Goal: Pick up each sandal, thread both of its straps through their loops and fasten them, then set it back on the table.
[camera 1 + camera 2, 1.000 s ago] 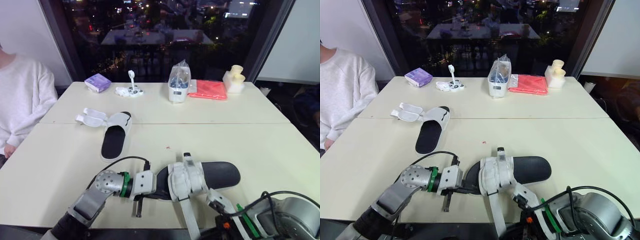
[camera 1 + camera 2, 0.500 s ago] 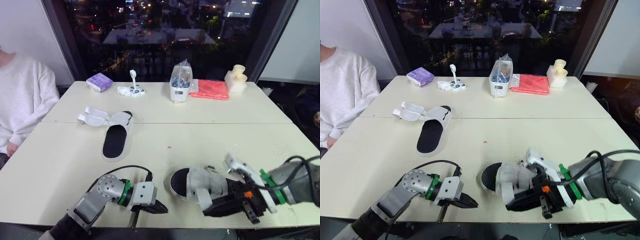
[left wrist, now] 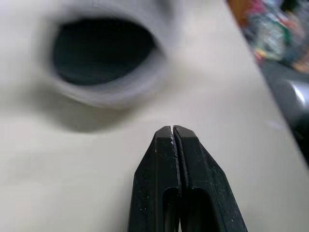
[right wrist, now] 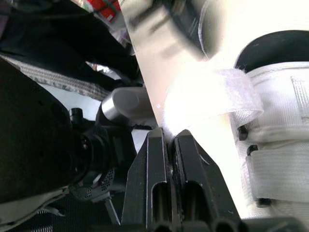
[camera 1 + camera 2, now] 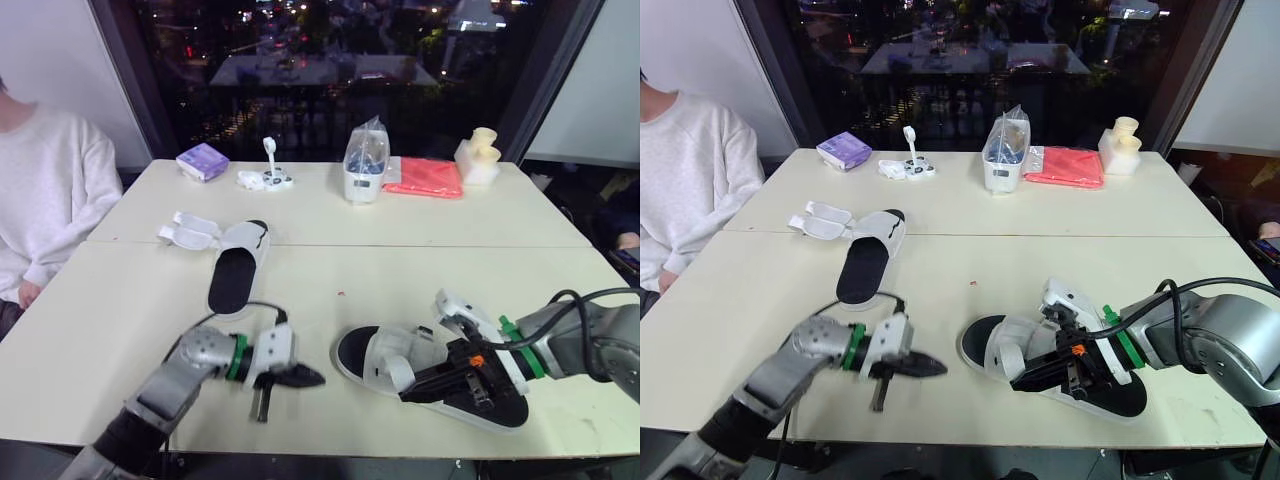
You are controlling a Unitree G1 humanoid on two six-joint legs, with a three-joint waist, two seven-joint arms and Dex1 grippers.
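Two pale cream tables (image 5: 120, 330) stand pushed together before a dark window (image 5: 300, 60) with city lights, and one person (image 5: 50, 200) in a white top sits at the robot's left. Two sandals lie on the tables. The near sandal (image 5: 400, 362), black sole up and white straps, is at front right. The far sandal (image 5: 236, 275) is on the left, its straps lying open. The left gripper (image 3: 172, 131) hovers just left of the near sandal, jaws pressed together and empty. The right gripper (image 4: 169, 135) is at a white strap (image 4: 212, 96) of the near sandal, jaws almost together; whether they pinch it is unclear. Along the far edge sit one purple box (image 5: 202, 161), one clear bag (image 5: 364, 165) and one red packet (image 5: 432, 178).
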